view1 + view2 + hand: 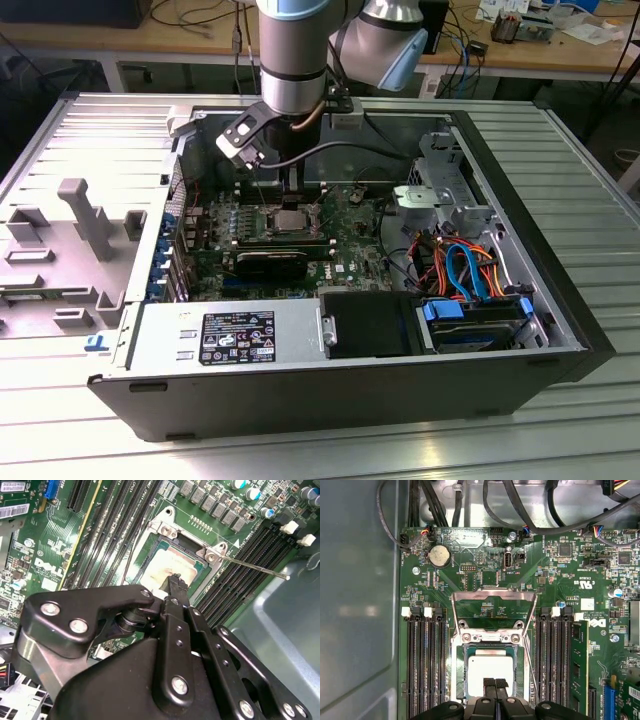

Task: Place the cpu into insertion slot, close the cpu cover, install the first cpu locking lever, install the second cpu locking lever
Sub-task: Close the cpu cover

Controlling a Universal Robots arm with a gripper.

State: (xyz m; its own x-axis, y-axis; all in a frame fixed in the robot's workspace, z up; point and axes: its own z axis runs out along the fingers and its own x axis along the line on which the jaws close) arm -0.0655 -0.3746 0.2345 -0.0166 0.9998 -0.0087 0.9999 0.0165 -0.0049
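First wrist view: small flat silver-grey square cpu (490, 667) lying in the silver-rimmed insertion slot (492, 638), thin silver frame-plate cpu cover (492, 598) hinged open so the chip sits exposed, black gripper (495, 681) with fingers together over the chip's edge, seemingly to press rather than grasp.

The small, square, silver-grey cpu (491, 666) lies flat in the dark-rimmed insertion slot (466, 675). At its six o'clock the black gripper (495, 682) rests on its edge, fingertips pressed together. At twelve o'clock the thin silver cpu cover (492, 596) lies swung open. Long black memory slots (425, 665) flank the chip at three and nine.
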